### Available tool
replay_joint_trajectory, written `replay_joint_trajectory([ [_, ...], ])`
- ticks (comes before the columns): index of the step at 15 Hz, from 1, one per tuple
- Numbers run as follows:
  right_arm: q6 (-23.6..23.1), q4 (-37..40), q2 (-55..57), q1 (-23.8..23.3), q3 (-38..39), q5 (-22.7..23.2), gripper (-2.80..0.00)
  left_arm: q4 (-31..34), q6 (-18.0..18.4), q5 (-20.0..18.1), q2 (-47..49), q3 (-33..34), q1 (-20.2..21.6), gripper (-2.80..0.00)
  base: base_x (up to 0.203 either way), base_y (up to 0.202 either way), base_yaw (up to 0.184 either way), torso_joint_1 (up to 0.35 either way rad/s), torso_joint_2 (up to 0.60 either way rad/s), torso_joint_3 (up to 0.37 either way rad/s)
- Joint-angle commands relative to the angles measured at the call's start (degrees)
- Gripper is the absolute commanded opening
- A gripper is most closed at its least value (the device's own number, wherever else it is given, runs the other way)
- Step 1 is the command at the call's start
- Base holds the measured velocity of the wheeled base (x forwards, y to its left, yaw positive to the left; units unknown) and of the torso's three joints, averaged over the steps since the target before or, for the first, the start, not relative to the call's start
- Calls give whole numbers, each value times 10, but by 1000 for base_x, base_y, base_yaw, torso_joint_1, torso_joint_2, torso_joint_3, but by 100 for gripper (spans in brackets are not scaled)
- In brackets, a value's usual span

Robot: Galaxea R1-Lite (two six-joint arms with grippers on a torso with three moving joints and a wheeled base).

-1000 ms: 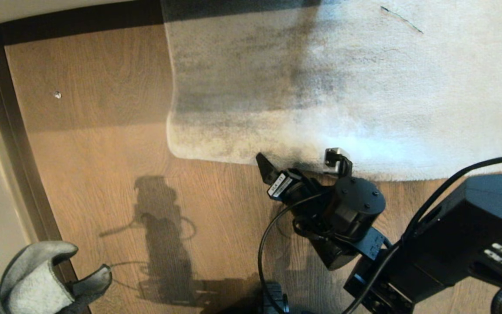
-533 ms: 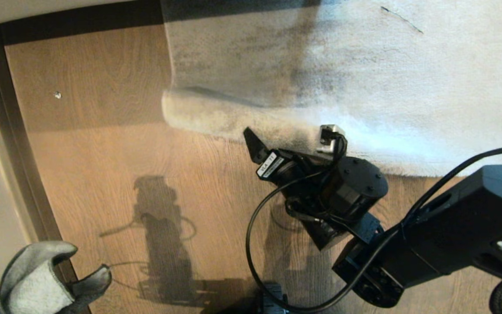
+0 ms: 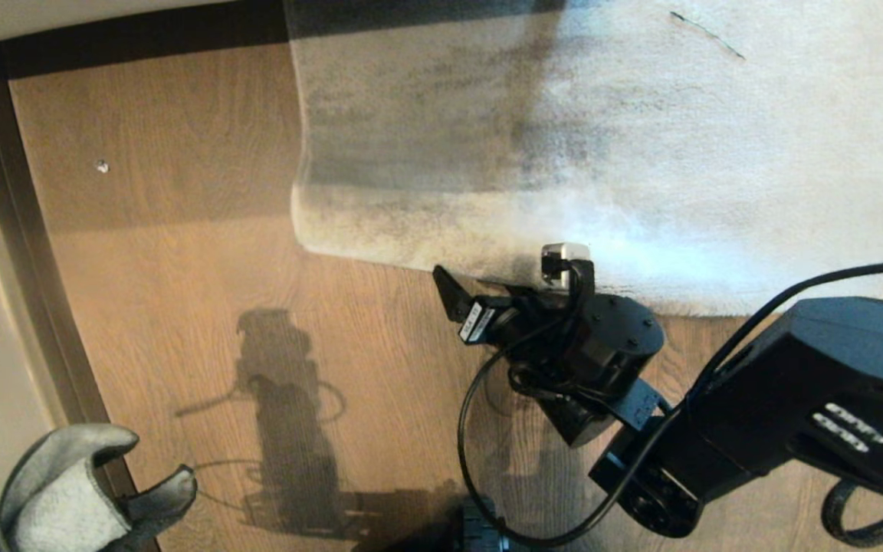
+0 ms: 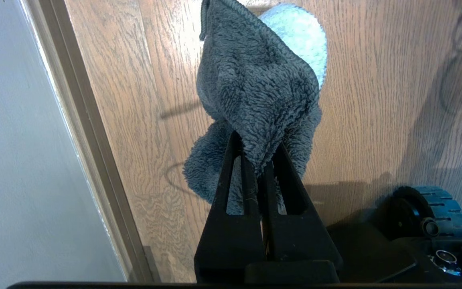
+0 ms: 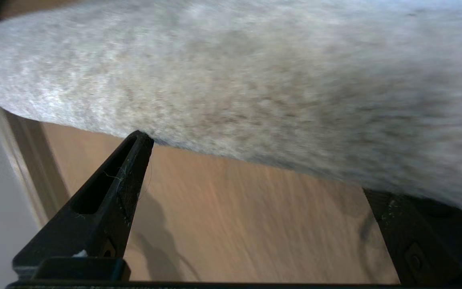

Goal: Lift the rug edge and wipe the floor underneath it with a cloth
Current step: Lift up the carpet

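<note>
The pale grey rug [image 3: 641, 153] covers the far part of the brown wood floor [image 3: 181, 268]. Its near rug edge [image 3: 380, 257] is slightly bunched at the left corner. My right gripper [image 3: 503, 284] is low at that edge and open wide. In the right wrist view the rug edge [image 5: 215, 148] lies across the right gripper [image 5: 259, 168]: one fingertip [image 5: 140, 140] touches the border and the other finger goes under the pile. My left gripper [image 4: 257, 152] is parked at the lower left, shut on the fuzzy grey cloth [image 4: 255, 88], which also shows in the head view as the cloth [image 3: 58, 491].
A dark skirting strip [image 3: 20, 253] and pale wall run along the left side and the far left. A small white speck [image 3: 101, 165] lies on the bare planks. The robot's base wheel [image 4: 427, 212] is near the left arm. A black cable [image 3: 472, 429] loops off the right wrist.
The right gripper pushed the rug edge away, bunching its left corner into a fold, then drew back. The edge has come most of the way back. The left arm and cloth stayed still.
</note>
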Motion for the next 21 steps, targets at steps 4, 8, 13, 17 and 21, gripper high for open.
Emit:
replay_joint_trajectory([
  [4,-11,-24,12,-44,49,-6,0,0,0,0,0,0,0,-280,0,0,0,0,0,0],
  [8,-31,-24,5,-115,52,-6,0,0,0,0,0,0,0,-280,0,0,0,0,0,0],
  [13,-33,-24,-31,-150,69,-5,0,0,0,0,0,0,0,-280,0,0,0,0,0,0],
  [17,-17,-25,-73,-140,77,0,0,0,0,0,0,0,0,-280,0,0,0,0,0,0],
  [21,58,-25,-132,-84,78,0,0,0,0,0,0,0,0,-280,0,0,0,0,0,0],
])
